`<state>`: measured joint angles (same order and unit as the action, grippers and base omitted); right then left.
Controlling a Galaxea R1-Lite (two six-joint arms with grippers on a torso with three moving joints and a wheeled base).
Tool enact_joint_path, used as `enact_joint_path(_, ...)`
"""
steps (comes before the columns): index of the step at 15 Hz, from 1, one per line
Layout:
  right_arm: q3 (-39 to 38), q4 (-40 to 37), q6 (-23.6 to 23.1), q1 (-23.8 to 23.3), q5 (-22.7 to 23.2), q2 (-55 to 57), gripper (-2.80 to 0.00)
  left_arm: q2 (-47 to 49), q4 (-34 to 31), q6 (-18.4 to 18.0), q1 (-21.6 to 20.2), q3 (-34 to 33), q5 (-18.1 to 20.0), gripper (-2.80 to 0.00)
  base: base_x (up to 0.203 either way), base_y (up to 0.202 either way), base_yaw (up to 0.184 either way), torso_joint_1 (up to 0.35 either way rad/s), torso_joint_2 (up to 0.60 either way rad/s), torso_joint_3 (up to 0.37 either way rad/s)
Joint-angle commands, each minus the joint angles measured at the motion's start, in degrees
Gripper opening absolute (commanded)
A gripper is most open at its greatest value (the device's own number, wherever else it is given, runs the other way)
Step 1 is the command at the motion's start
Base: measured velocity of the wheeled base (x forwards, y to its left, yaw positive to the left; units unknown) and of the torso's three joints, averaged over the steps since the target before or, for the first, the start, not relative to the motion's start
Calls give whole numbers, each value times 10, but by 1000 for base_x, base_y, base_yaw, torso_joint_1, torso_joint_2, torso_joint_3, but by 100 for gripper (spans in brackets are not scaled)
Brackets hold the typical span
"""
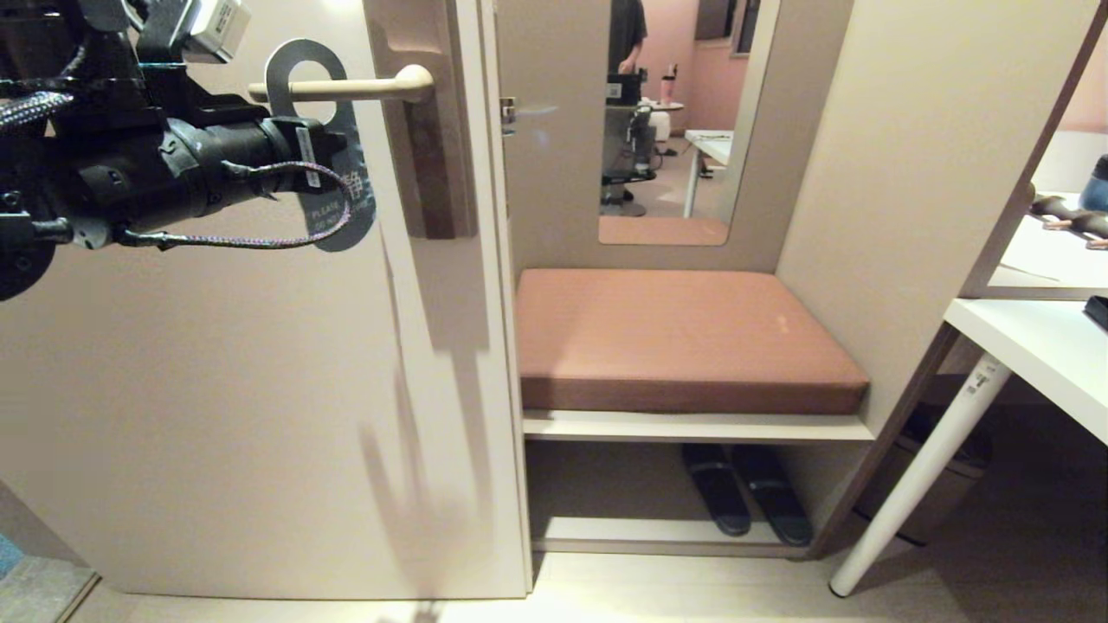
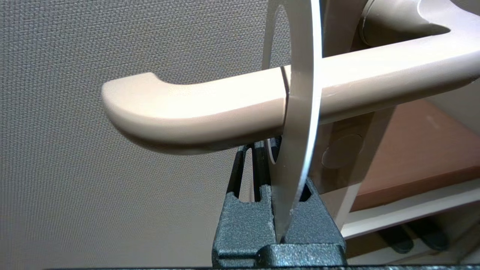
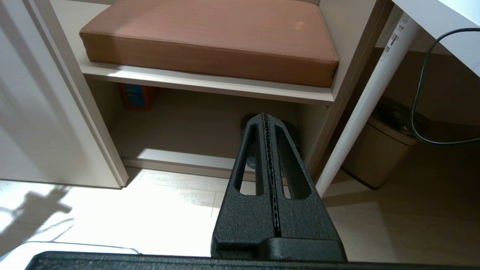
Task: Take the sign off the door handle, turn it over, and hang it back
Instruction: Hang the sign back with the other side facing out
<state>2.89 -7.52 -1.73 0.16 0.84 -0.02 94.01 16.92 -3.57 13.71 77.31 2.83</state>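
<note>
The sign [image 1: 333,164] hangs by its large hole on the door handle [image 1: 346,87], near the lever's free left end, its printed face showing; the left gripper [image 2: 279,187] pinches the sign's lower part edge-on. The right gripper [image 3: 267,150], fingers pressed together and empty, hangs low before the bench; the open shelf [image 1: 692,528] beneath the brown cushion [image 1: 675,333] holds a pair of dark slippers [image 1: 744,497].

You can see your left arm [image 1: 130,164] at the upper left of the head view: fat, round and black, with a white box on top and a purple braided cable looping under it. Your right gripper [image 3: 267,116] has bumpy black fingers with long slots.
</note>
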Motion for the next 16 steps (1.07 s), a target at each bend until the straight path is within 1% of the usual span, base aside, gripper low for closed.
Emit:
enact_joint_path(1,0,0,0,0,0,0,-280,0,1,-3,21,3,-17,-280,0,0,0,0,0,0)
enact_joint_path(6,0,0,0,0,0,0,-280,-1,1,-5,52,4,-66,-280,0,0,0,0,0,0)
enact_joint_path(8,0,0,0,0,0,0,-280,-1,1,-5,57,3,-77,-280,0,0,0,0,0,0)
enact_joint_path(11,0,0,0,0,0,0,-280,-2,1,-4,70,3,-81,-280,0,0,0,0,0,0)
enact_joint_path(16,0,0,0,0,0,0,-280,0,1,-4,101,1,-122,-280,0,0,0,0,0,0)
